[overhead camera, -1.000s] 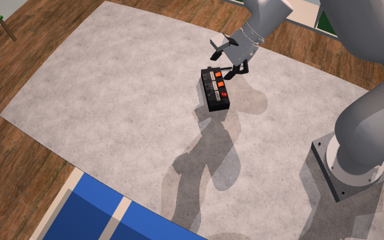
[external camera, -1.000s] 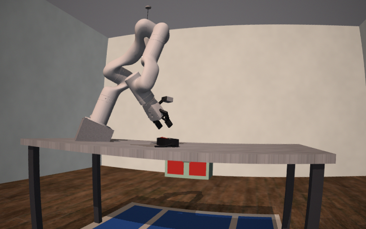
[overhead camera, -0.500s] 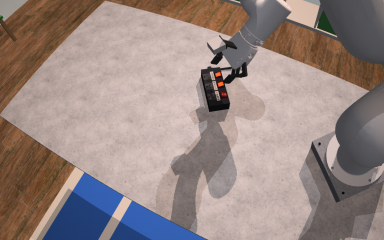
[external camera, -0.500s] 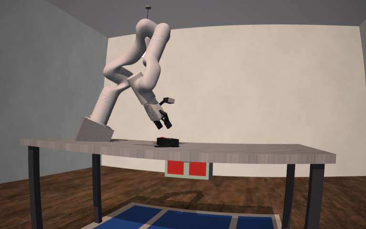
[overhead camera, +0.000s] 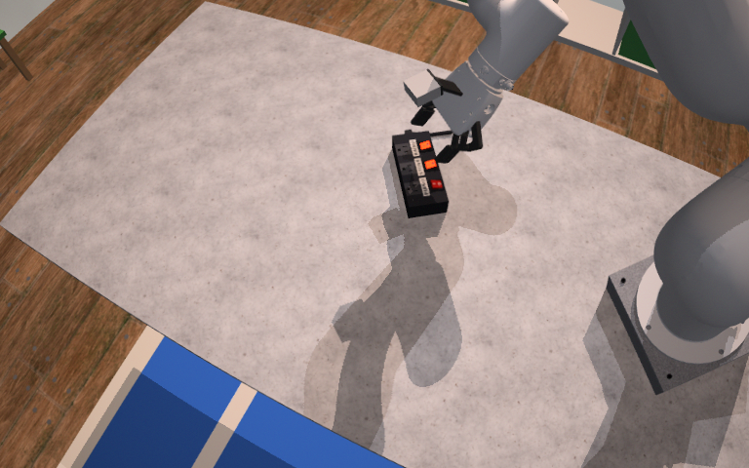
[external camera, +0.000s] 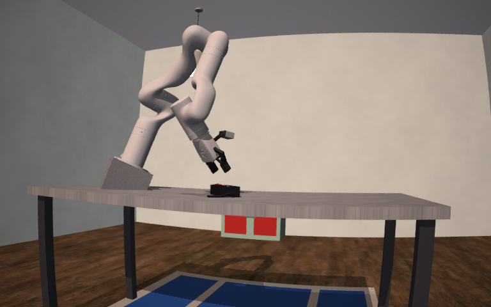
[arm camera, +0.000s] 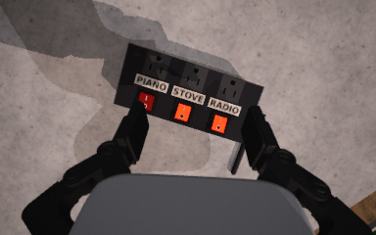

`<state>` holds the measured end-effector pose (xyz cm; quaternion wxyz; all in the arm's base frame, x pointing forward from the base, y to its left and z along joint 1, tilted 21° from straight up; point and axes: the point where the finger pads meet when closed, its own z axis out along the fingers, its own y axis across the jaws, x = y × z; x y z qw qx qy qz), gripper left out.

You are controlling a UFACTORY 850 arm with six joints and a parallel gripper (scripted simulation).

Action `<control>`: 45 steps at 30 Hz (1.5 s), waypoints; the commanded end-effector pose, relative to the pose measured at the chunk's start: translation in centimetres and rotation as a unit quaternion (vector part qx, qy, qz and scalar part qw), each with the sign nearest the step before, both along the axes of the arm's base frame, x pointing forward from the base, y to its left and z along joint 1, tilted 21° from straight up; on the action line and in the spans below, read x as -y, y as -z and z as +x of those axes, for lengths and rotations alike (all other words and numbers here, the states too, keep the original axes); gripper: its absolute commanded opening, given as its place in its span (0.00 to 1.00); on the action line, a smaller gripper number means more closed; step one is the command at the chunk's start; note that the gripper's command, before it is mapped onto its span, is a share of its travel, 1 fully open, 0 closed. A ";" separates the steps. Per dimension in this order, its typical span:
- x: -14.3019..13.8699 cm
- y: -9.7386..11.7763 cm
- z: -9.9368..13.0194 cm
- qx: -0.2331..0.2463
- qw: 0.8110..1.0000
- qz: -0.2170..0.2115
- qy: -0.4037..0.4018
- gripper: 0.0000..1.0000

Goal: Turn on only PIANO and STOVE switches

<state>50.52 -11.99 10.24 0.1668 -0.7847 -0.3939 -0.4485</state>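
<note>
The black rectangular power strip (arm camera: 188, 95) lies flat and face up on the pale grey speckled table top (overhead camera: 220, 181), towards the far side of it in the top view, with three sockets in a row and three white labels reading PIANO, STOVE and RADIO; beneath the PIANO label sits a dark red rocker switch (arm camera: 146, 101), dull beside its neighbours; the bright orange rocker switch under STOVE (arm camera: 182, 112) and the bright orange rocker switch under RADIO (arm camera: 218, 123) both glow; a short black cord stub (overhead camera: 439, 133) juts from the RADIO end of the strip; the black two-fingered gripper (arm camera: 196, 134) on the white arm (external camera: 188, 90) hangs above the switch side of the strip with its jaws spread to their full width and nothing between them; in the wrist view one black finger (arm camera: 133, 128) overlaps the strip's edge just below the PIANO switch, and the other stands beyond the RADIO end; from the exterior view the fingertips are above the strip and apart from it; the arm stands on a grey square base block (overhead camera: 624, 297) at the table's edge.
</note>
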 end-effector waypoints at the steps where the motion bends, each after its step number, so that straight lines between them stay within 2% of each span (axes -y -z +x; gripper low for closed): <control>1: 0.0 -0.1 0.0 0.001 1.000 0.000 0.000 1.00; 41: 0.0 -0.1 0.0 0.000 1.000 -0.001 -0.001 1.00; 43: -0.3 -0.2 -0.2 -0.006 1.000 -0.011 -0.014 1.00; 45: -0.9 -0.7 -1.0 -0.021 0.997 -0.043 -0.053 1.00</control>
